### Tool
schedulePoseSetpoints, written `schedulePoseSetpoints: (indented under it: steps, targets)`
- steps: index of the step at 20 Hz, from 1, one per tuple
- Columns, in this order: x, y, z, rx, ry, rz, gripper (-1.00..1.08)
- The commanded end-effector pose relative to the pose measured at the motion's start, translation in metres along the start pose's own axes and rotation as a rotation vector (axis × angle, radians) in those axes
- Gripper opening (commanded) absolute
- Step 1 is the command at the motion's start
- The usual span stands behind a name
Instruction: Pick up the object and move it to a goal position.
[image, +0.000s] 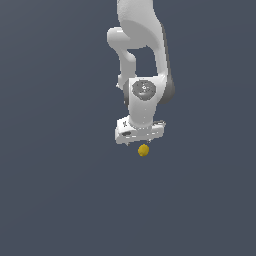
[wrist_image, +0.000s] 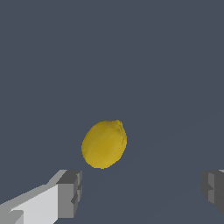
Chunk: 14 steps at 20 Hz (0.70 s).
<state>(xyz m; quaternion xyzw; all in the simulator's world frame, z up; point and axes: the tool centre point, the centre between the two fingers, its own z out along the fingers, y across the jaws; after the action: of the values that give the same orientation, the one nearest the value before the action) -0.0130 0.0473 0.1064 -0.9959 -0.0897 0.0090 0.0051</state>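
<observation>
Plain dark grey surroundings fill both views. End effector (image: 141, 142) fingers (wrist_image: 70, 192) are spread apart, touching nothing. Lemon (wrist_image: 104, 144) sits just beyond them.

Small mustard-yellow object (image: 143, 150) (wrist_image: 104, 144), rounded and slightly egg-shaped, lemon-like, with a tiny nub at one end. Lies alone on plain dark grey ground, tilted in the wrist view. Whole, unmarked, touching nothing else visible.
</observation>
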Motion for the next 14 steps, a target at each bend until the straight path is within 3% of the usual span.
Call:
schedulePoseSetpoints:
  steps: [1, 7, 14]
  targets:
    - [0.002, -0.013, 0.012, -0.007, 0.007, -0.063, 1.00]
    - [0.004, -0.030, 0.027, -0.013, 0.016, -0.142, 1.00]
    - [0.004, -0.030, 0.033, -0.012, 0.014, -0.141, 1.00]
